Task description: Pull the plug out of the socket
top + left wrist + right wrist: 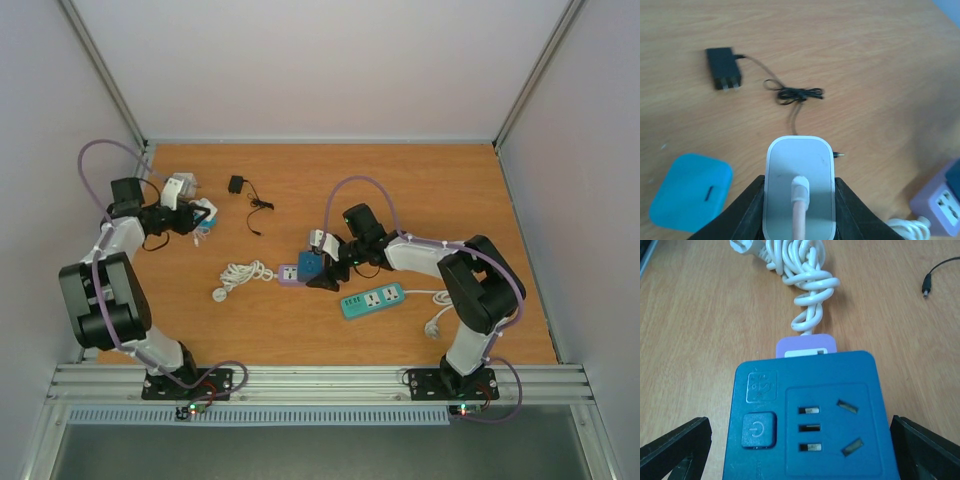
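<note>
A blue plug-in adapter (807, 420) with a power button sits on the purple socket strip (806, 346), whose white cord (802, 270) lies knotted beyond it. My right gripper (800, 450) is open, with a black finger (675, 447) on each side of the blue adapter, the right one nearly touching it. In the top view the right gripper (318, 262) is at the table's middle over the adapter (309, 265). My left gripper (799, 210) is shut on a white charger block (799, 170) with a pale cable, held at the far left (182, 192).
A black charger (723, 75) with a thin tied cord (797, 94) lies ahead of the left gripper. A light blue case (690, 197) lies to its left. A teal power strip (372, 299) with a white cord and plug (435, 328) lies near the right arm.
</note>
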Robot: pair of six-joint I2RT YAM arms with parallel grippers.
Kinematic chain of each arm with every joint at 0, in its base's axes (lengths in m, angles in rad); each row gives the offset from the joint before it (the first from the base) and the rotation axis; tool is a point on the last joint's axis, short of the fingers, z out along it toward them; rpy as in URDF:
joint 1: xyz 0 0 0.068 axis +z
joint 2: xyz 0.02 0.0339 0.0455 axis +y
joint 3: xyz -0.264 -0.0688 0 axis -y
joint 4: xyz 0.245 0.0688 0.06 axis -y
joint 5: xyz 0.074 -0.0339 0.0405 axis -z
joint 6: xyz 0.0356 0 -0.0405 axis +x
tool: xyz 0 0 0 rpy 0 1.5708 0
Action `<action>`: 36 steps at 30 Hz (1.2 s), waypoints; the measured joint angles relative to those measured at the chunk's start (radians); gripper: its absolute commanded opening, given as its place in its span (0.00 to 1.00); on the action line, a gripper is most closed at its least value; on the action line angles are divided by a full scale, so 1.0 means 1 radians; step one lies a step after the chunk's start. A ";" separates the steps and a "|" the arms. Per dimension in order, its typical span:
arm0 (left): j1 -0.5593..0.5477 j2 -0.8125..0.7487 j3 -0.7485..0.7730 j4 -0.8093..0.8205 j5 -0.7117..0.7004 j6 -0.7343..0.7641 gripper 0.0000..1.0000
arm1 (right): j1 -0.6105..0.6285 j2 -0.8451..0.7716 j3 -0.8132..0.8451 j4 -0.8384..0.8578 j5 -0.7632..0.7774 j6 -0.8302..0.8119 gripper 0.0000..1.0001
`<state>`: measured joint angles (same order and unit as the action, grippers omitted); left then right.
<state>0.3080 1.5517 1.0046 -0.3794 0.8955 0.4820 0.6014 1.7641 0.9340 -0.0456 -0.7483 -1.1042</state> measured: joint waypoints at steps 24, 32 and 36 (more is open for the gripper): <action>0.163 0.375 0.219 0.123 -0.079 -0.309 0.23 | 0.000 -0.100 0.043 -0.030 -0.014 0.057 0.98; 0.163 0.444 0.256 0.122 -0.077 -0.335 0.24 | 0.000 -0.125 0.043 -0.054 -0.012 0.056 0.99; 0.163 0.471 0.261 0.119 -0.077 -0.341 0.32 | 0.000 -0.126 0.043 -0.063 -0.011 0.056 0.98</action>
<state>0.4709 2.0224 1.2659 -0.2607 0.8185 0.1413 0.6014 1.6386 0.9775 -0.1085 -0.7589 -1.0477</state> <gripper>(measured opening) 0.303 0.985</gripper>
